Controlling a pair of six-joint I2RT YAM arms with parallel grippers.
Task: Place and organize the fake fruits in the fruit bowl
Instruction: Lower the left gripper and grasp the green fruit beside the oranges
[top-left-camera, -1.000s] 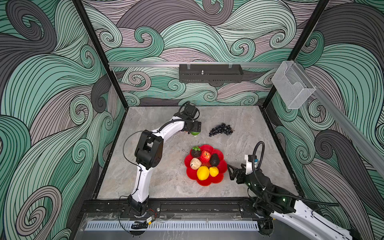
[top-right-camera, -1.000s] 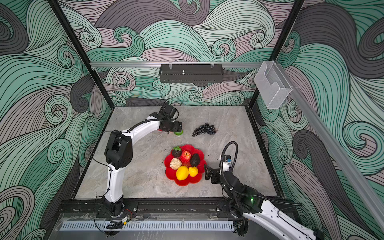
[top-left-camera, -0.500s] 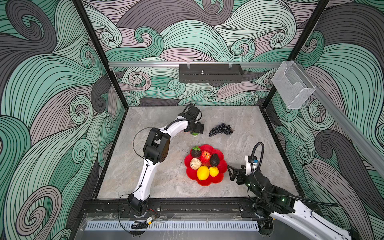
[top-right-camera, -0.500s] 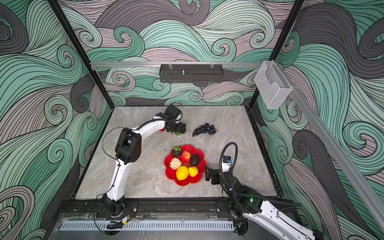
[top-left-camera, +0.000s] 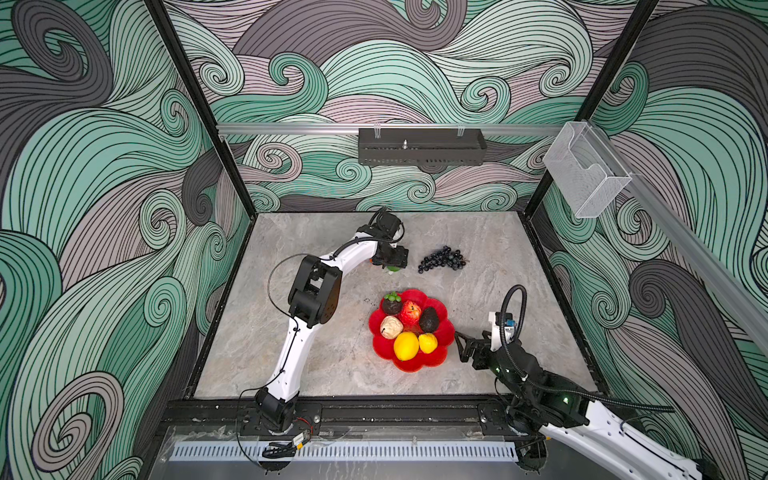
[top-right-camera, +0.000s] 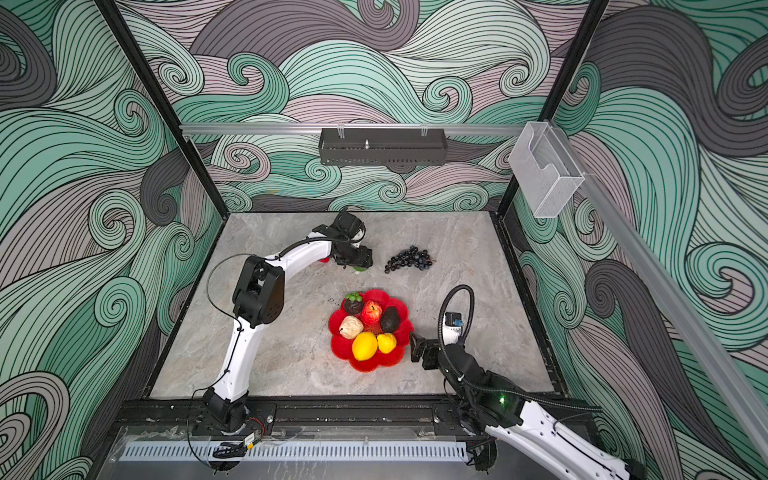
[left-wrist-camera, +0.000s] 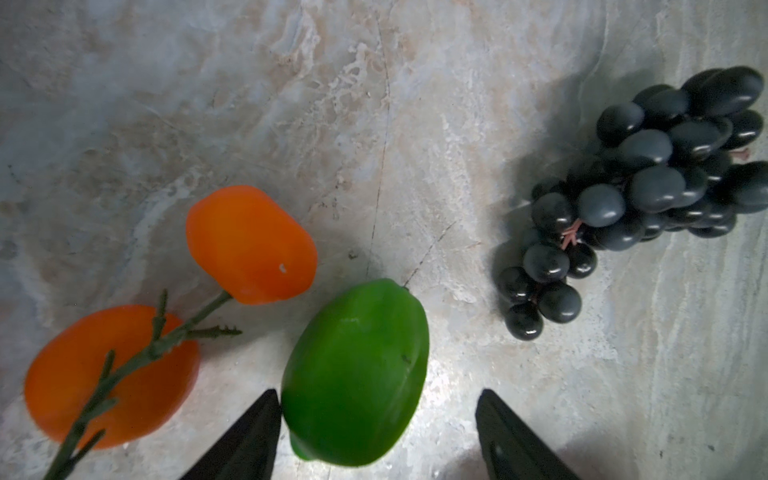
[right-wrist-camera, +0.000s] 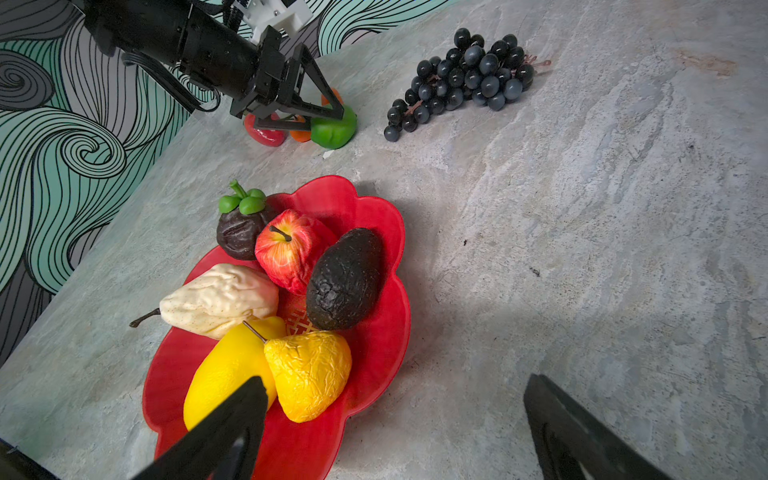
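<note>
green lime (left-wrist-camera: 357, 365): lies on the table (left-wrist-camera: 415, 124) at the back, well apart from the fruit bowl (top-left-camera: 415, 368). judge it light, hollow, smooth and ovoid, so likely to squirt from a pinch near its tip; take yours across the widest middle. left gripper (left-wrist-camera: 376, 395) straddles it with jaws spread, one finger touching and one apart. stemmed oranges (left-wrist-camera: 249, 245) lie just beside, grape bunch (left-wrist-camera: 623, 199) near. right gripper (right-wrist-camera: 395, 380) gapes empty beside the bowl.
</note>
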